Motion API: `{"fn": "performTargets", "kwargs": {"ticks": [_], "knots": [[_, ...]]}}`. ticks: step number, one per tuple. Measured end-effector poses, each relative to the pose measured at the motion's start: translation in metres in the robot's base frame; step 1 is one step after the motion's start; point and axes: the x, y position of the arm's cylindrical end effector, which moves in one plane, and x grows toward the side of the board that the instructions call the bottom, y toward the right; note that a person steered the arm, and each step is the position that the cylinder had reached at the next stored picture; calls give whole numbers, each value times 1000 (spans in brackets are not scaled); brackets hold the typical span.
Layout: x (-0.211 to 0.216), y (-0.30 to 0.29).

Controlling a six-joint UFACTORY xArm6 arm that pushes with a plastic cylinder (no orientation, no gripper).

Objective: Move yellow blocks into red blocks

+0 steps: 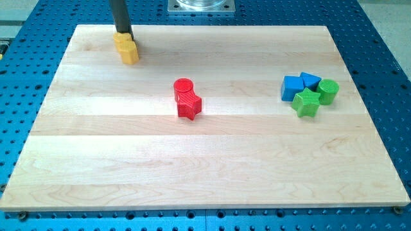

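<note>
Camera view, only one. Wooden board [205, 160] lies on a blue perforated table [385, 77]. Grey metal base plate [201, 6] sits at the view's top centre, cut off by the edge.

My rod [119, 14] comes down from the view's top left, and my tip [122, 33] stands right at the top edge of the yellow blocks [127, 49], touching or nearly touching, can't tell which. No jaws on me, just the rod, so nothing to call wide or narrow, nothing held.

Yellow blocks are near the board's top left corner, two pieces pressed together, exact shapes hard to make out.

Red blocks sit near the board's middle, well apart from the yellow ones, toward the view's lower right of them: red cylinder [183, 87] above, red star [189, 106] just below, the two touching.

View's right: cluster of four, packed tight. Blue cube [292, 87] at the left, blue triangle [311, 80] at the top, green cylinder [329, 91] at the right, green star [306, 102] at the bottom.
</note>
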Motion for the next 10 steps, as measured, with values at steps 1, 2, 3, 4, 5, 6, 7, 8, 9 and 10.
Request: {"fn": "performTargets", "kwargs": {"ticks": [1, 2, 3, 4, 5, 6, 7, 8, 9, 10], "knots": [[52, 0], [72, 34], [115, 58], [145, 68], [138, 24], [192, -46], [136, -63], [100, -29], [61, -26], [81, 9]]}}
